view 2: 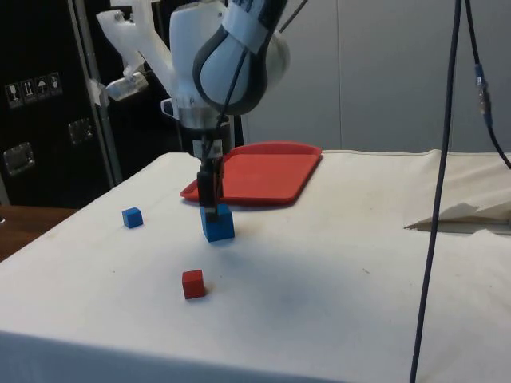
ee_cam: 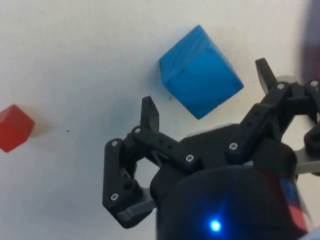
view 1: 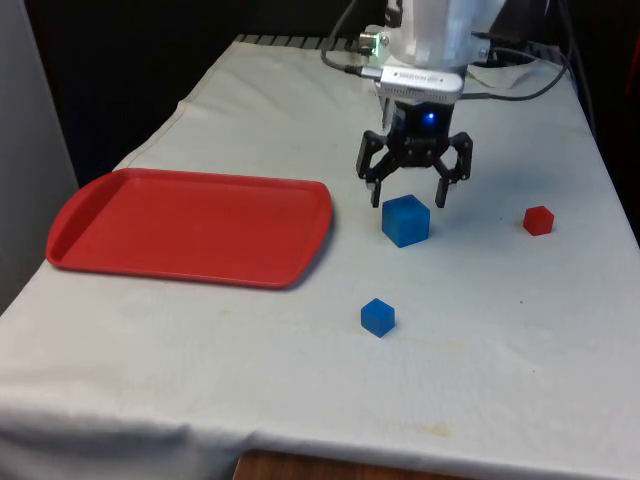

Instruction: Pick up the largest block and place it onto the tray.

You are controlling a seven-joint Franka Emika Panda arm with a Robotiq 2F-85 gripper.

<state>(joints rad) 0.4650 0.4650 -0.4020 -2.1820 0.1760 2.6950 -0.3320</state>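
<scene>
The hand point(view 1: 414, 195) hangs just above the large blue block point(view 1: 405, 220), its two fingers spread wide and pointing down at the counter point(view 1: 300, 350). The fingertips reach about the level of the block's top on either side, with the block sitting slightly nearer the front camera than the gap between them; in the wrist view the hand point(ee_cam: 205, 97) has one finger point(ee_cam: 149, 114) close beside the large blue block point(ee_cam: 201, 71) and the other past its opposite corner, neither touching it. In the side view the hand point(view 2: 209, 199) is edge-on directly over the large blue block point(view 2: 218, 223), which rests flat on the white cloth.

The block lies just off the right edge of the red tray point(view 1: 190, 227) in the front view, apart from it. The tray lies empty on the front view's left of the counter; in the side view the red tray point(view 2: 259, 171) lies beyond the block.

A small blue block point(view 1: 378, 317) sits nearer the front camera than the large one, well apart from it, and shows in the side view as the small blue block point(view 2: 132, 217). A small red block point(view 1: 538, 220) lies to the front view's right of the large block, and appears as the small red block point(view 2: 192, 283) and the small red block point(ee_cam: 15, 127).

The white arm point(view 2: 223, 64) descends from above, wrist vertical over the block.
</scene>
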